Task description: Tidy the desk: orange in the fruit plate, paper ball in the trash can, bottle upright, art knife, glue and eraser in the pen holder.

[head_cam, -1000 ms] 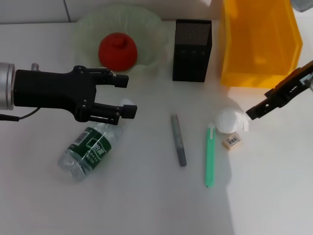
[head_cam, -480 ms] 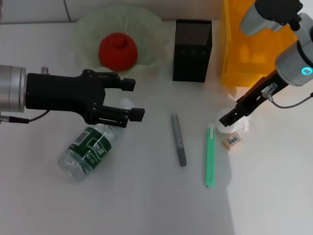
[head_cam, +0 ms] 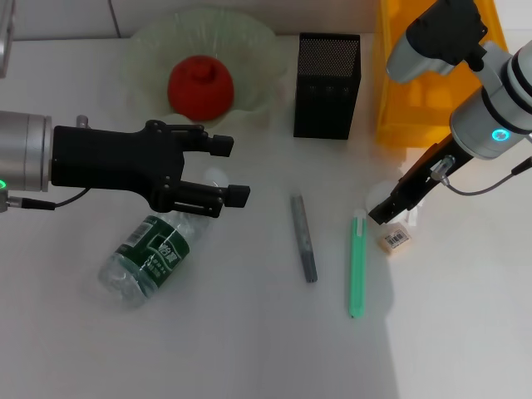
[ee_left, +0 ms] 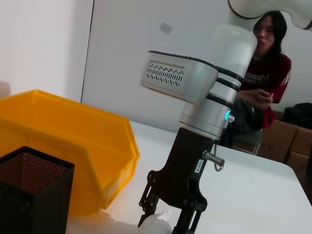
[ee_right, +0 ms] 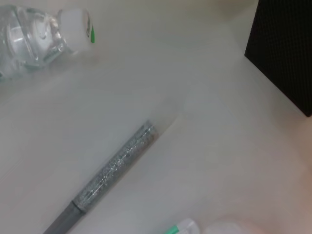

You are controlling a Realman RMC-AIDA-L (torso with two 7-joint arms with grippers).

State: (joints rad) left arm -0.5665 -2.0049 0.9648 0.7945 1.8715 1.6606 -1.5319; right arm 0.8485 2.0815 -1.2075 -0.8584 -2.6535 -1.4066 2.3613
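The right hand (head_cam: 384, 209) reaches down over the paper ball (ee_left: 157, 224), which lies on the white tabletop (head_cam: 249, 332) just in front of the yellow-orange trash can (head_cam: 432, 91); in the left wrist view its fingers are spread to either side of the ball, their tips close beside it, though whether they touch it cannot be told; the beige eraser (head_cam: 395, 240) sits just beside the ball on the robot's near side, and the green art knife (head_cam: 357, 266) lies next to it with its white end pointing away from the robot; the grey glitter glue stick (head_cam: 303, 238) lies to the left of the art knife, roughly parallel to it; the left hand (head_cam: 229, 170) hovers above the cap end of the bottle (head_cam: 154, 253), fingers parted and gripping nothing; the bottle lies on its side; the orange (head_cam: 199, 86) rests in the pale green fruit plate (head_cam: 150, 41) at the back, and the black mesh pen holder (head_cam: 327, 85) stands between plate and trash can.
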